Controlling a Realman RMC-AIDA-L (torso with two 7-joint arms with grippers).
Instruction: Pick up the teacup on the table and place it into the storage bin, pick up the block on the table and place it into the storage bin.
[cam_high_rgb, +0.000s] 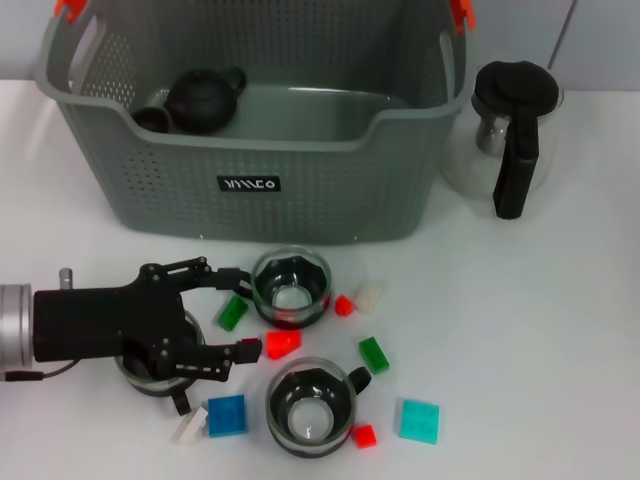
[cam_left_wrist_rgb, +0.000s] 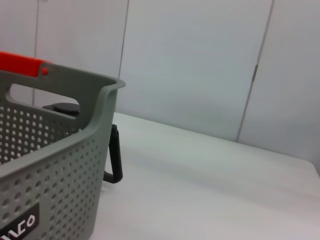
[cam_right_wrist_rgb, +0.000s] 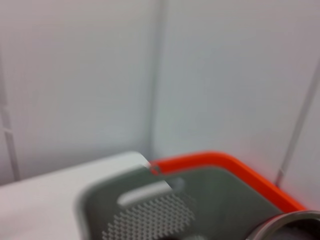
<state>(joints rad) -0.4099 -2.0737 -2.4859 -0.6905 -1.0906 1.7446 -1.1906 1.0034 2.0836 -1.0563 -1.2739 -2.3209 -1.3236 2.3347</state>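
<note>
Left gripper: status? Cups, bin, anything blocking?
Left gripper open, low over table beside rear cup. Right gripper out of head view. Three cups outside the bin. Small blocks crowd cups; red block nearest.

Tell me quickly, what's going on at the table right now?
The left gripper is low over the table, fingers spread beside a glass teacup and a green block, holding nothing. More teacups and blocks lie scattered in front of the storage bin, which holds a dark teapot. The right arm is outside the head view.

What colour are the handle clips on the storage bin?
Orange-red, on the grey-green storage bin; the clip shows best in the right wrist view.
</note>
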